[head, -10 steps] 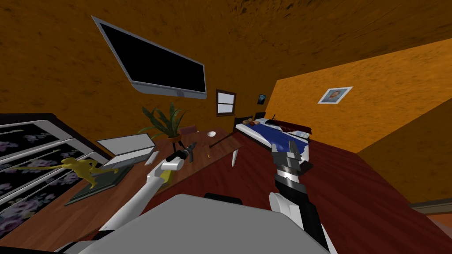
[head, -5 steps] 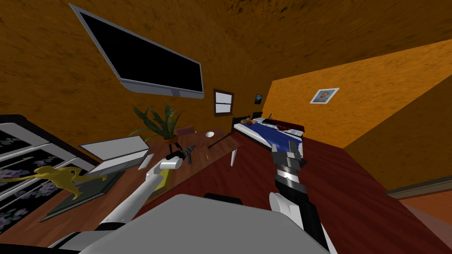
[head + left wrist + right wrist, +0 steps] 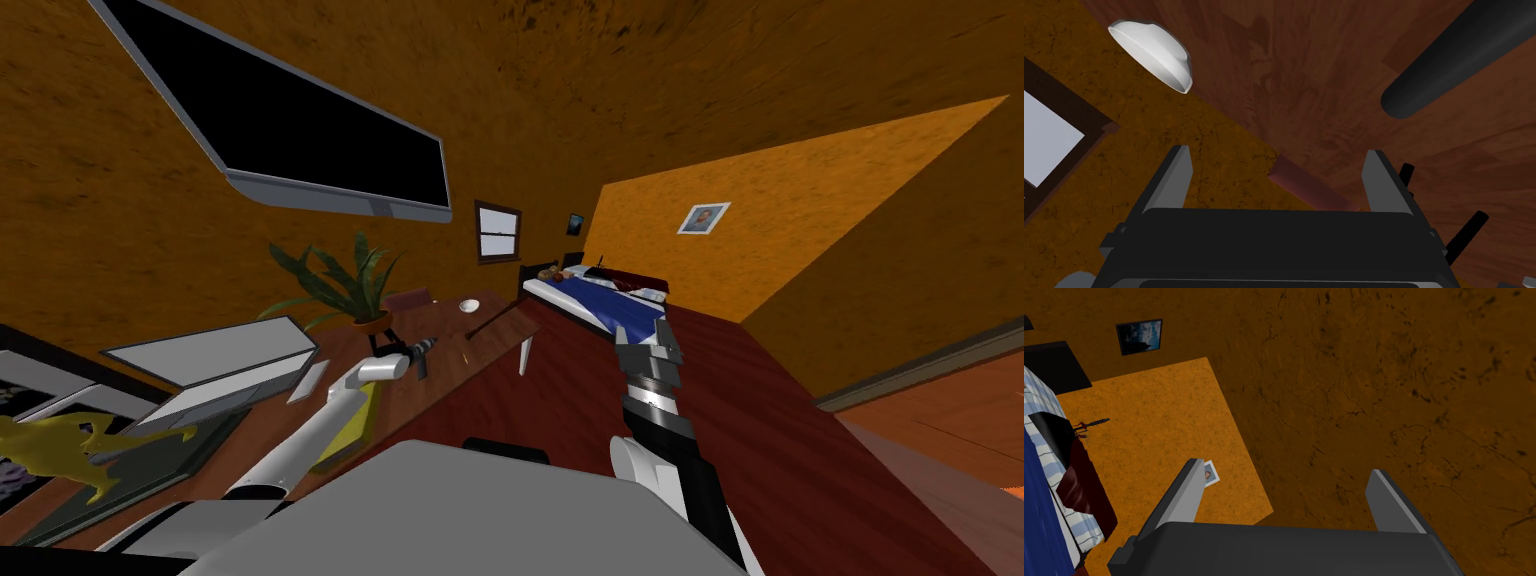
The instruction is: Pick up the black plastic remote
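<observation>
Turned rightward since a second ago, laptop (image 3: 210,360) now nearer the view's left edge. Left gripper (image 3: 1276,151) spread wide over grained reddish desk (image 3: 455,365), smooth black round-ended bar (image 3: 1449,55) and white bowl (image 3: 1155,54) beyond; a flat pale grey slab back beside the forearm (image 3: 318,432). Right gripper (image 3: 1286,466) wide too.

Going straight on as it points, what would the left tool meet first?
Likely the dark red rounded bar at the brown wooden table's far edge, ahead of the left tool; depth is unclear, so possibly the orange-brown wall behind.
</observation>
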